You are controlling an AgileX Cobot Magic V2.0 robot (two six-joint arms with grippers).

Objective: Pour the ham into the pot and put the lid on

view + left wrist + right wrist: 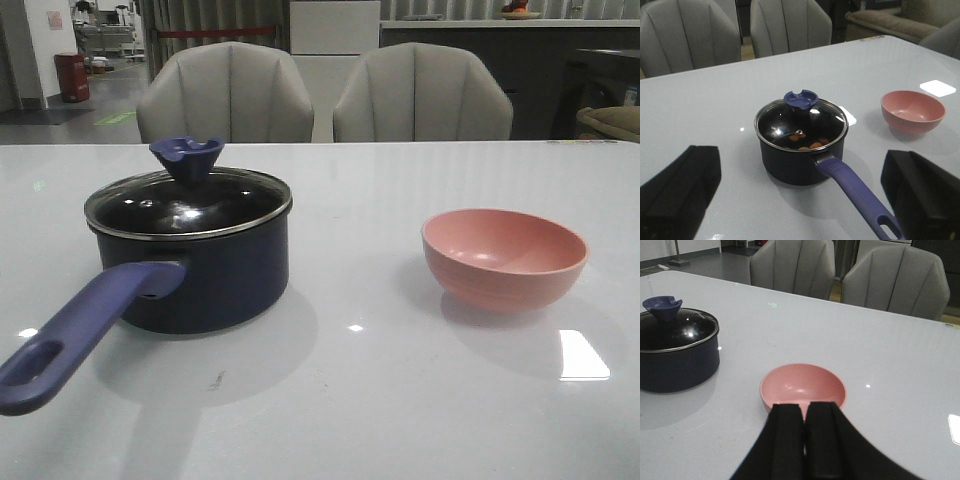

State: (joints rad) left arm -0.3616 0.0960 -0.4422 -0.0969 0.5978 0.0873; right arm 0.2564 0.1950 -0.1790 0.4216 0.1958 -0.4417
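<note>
A dark navy round saucepan (pixel 205 268) with a long purple-blue handle is sitting on the glossy white table (pixel 400 400), its round clear glass lid (pixel 188 203) with a thin steel rim resting level on the rim and the flared dark-blue knob standing upright at the centre. Through the glass in the left wrist view, a few small orange-pink ham chunks (pixel 810 144) are lying on the pot's floor, which suggests both the pouring and the covering are done.

The pink plastic bowl (pixel 505 256) is standing upright and empty, well apart from the pot on the robot's right, set down clear of the handle's sweep (a sensible spot for a vessel no longer needed).

The left gripper (pixel 800 200) is hanging above the table on the handle side of the pot, its two dark fingers spread wide with nothing between them, a posture that fits a release of the lid just made. The right gripper (pixel 805 440) is hovering just short of the bowl, fingers pressed almost together and holding nothing.

Neither arm is showing in the front view, so both are sitting back from the work. Two grey upholstered chairs (pixel 325 95) are facing the far edge of the table.
</note>
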